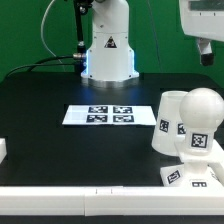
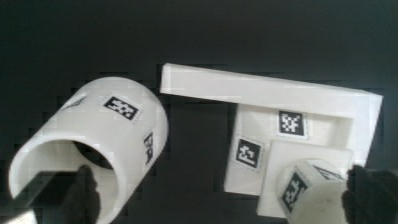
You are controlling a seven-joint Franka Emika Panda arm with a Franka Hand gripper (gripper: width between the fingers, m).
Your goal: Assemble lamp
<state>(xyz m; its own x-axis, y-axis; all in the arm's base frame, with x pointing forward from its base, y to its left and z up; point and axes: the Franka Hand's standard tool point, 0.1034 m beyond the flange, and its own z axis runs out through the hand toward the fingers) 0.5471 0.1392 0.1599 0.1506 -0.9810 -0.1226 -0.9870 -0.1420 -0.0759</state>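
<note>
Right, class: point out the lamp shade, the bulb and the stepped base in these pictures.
shade [image 1: 168,122], exterior view, on its side wall left of the tag.
bulb [image 1: 203,104], exterior view, on the round top.
base [image 2: 294,95], wrist view, on the flat lower step.

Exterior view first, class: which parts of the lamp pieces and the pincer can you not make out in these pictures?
- Base: exterior view, its lower part hidden behind the white rail in front, its back covered by the bulb.
- Shade: exterior view, one side hidden behind the bulb.
- Pincer: exterior view, cut off by the right edge, only one finger in view; wrist view, fingers dark and blurred.
</note>
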